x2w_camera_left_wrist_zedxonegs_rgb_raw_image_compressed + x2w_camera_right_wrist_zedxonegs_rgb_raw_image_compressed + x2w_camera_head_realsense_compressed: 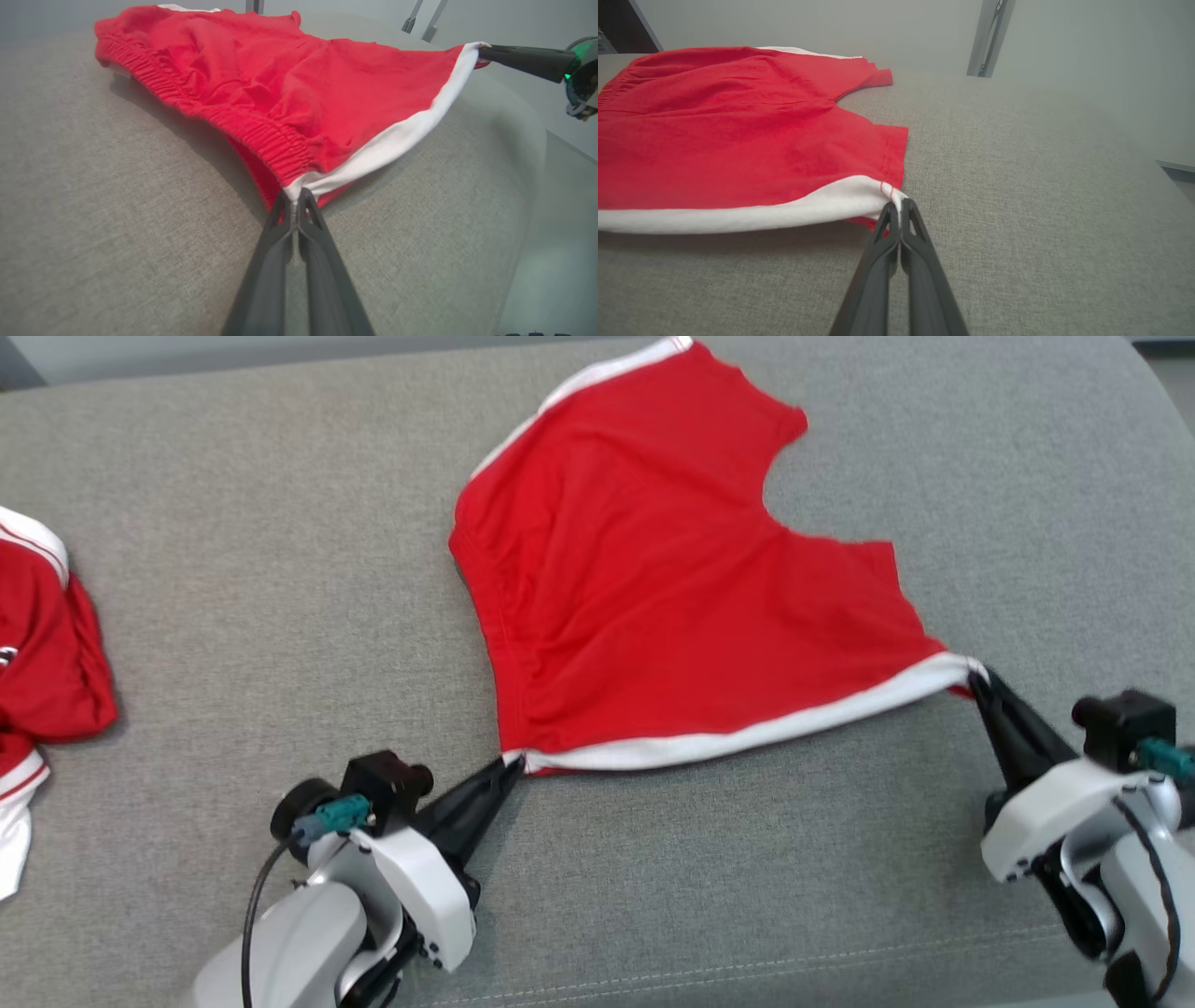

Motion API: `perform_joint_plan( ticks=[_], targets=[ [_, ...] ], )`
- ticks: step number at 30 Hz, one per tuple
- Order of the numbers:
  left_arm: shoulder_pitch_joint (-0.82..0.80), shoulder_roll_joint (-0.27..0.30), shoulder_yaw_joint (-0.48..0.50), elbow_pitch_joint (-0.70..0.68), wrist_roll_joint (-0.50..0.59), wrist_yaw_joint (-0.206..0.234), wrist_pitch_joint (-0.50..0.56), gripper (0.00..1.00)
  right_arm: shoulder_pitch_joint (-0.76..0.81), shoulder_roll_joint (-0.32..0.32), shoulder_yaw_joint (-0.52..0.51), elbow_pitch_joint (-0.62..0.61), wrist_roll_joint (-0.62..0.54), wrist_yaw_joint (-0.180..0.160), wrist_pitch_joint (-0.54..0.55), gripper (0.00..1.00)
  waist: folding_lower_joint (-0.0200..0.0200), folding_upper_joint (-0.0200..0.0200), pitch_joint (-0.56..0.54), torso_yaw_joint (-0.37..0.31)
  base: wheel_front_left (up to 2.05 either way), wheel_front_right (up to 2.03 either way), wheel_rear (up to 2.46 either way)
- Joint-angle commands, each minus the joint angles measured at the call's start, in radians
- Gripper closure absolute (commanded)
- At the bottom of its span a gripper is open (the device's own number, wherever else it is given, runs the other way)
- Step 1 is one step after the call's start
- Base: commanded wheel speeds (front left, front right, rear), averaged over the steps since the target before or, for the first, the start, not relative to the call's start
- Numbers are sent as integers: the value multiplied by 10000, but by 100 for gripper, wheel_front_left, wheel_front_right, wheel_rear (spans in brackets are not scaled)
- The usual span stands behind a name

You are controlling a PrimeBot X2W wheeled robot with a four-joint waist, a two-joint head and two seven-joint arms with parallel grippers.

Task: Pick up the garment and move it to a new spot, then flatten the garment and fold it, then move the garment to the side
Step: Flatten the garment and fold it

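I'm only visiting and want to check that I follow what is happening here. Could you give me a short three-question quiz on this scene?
1. True or false: the left gripper and the right gripper are each shut on a corner of the red shorts.
2. Which edge is stretched between the two grippers? A) the elastic waistband B) the white stripe C) the curved cut between the legs
3. Fill in: the second red garment lies at the head view's ___ edge.

Key: 1 true. 2 B. 3 left.
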Motion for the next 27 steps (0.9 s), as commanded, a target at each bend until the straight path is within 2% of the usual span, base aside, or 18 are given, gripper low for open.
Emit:
perform_joint_plan(
  ticks=[1,10,18,19,20,21,22,23,24,27],
  targets=[
    [37,297,148,-255,-175,-70,-86,100,449,-239,98,-166,-31,0,-58,100,-1,-1,-313,151,0,0,0],
    [68,529,-1466,99,-1254,-70,-53,100,1783,-291,105,-174,-193,0,-58,100,-1,-1,-795,311,0,0,0],
    [172,306,-1940,1110,-1914,-71,12,98,2322,80,-116,61,-379,0,-58,100,-1,-1,-1084,217,0,0,0],
    [210,234,-1982,1231,-2014,-71,43,74,2360,121,-128,96,-406,0,-59,100,-1,-1,-1124,205,0,0,0],
    [210,234,-1982,1231,-2014,-71,43,74,2360,121,-128,96,-406,0,-59,100,-1,-1,-1124,205,0,0,0],
    [246,161,-2040,1314,-2114,-71,82,53,2408,175,-167,172,-382,0,-59,100,-1,-1,-1176,192,0,0,0],
    [266,104,-2060,1404,-2197,-71,80,11,2459,260,-242,272,-278,0,-59,82,-1,-1,-1232,178,0,0,0],
    [303,35,-2058,1484,-2313,-71,77,0,2485,324,-296,369,-200,0,-59,57,-1,-1,-1291,167,0,0,0],
    [358,-37,-2085,1517,-2455,-71,101,0,2495,360,-297,436,-194,0,-59,2,-1,-1,-1352,159,0,0,0],
    [490,-150,-2115,1632,-2846,-71,227,0,2503,489,-456,439,-181,0,-59,0,-1,-1,-1517,124,0,0,0]
  ],
)
